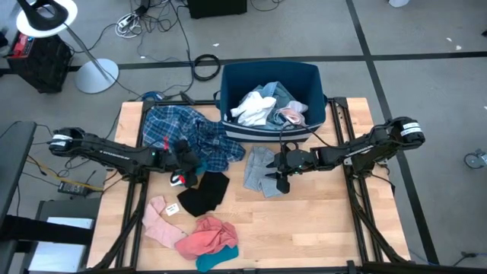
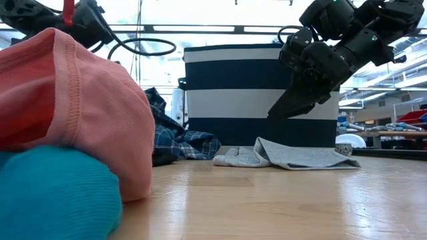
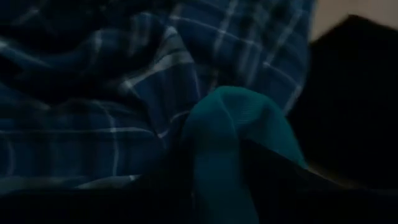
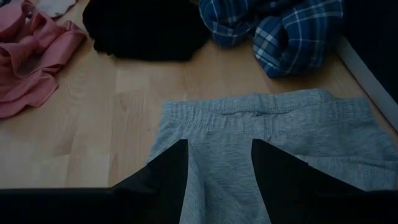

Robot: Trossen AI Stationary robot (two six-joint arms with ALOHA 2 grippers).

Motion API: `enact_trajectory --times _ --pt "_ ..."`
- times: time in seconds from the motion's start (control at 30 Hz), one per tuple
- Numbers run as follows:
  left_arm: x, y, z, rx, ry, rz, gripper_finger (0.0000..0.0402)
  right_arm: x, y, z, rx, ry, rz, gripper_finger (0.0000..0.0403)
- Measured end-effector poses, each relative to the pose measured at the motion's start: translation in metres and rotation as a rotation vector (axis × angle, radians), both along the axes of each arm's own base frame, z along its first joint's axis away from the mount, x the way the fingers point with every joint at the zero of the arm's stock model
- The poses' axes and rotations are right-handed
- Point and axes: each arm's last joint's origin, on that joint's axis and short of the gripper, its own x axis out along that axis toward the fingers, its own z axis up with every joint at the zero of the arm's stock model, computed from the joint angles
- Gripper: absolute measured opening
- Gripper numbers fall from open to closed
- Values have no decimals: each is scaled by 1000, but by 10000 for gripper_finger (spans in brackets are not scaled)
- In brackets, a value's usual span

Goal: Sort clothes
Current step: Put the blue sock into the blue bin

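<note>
My left gripper hangs over the near edge of the blue plaid shirt, beside a black piece, and is part open around a teal sock. My right gripper is open above a grey garment that lies flat on the table in front of the bin. In the right wrist view its fingers stand over the grey cloth. In the low view its fingertips are clear of the cloth. My left gripper has the teal sock between its two fingers, and a rounded fold of it bulges out ahead of them. The fingers are dark against the plaid shirt below, so the exact place of contact does not show.
A dark blue bin with a white stripe stands at the far edge, holding white, light blue and pink pieces. Near the front edge lie a pale pink sock, a salmon garment and another teal piece.
</note>
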Motion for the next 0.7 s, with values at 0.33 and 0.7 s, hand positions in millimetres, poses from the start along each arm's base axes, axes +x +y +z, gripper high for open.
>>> enact_trajectory --times 0.33,0.7 --pt "3 3 4 62 -62 79 57 0 0 0 0 -1 0 178" --pt "12 1 19 -14 -130 93 3 0 0 0 0 -3 0 178"
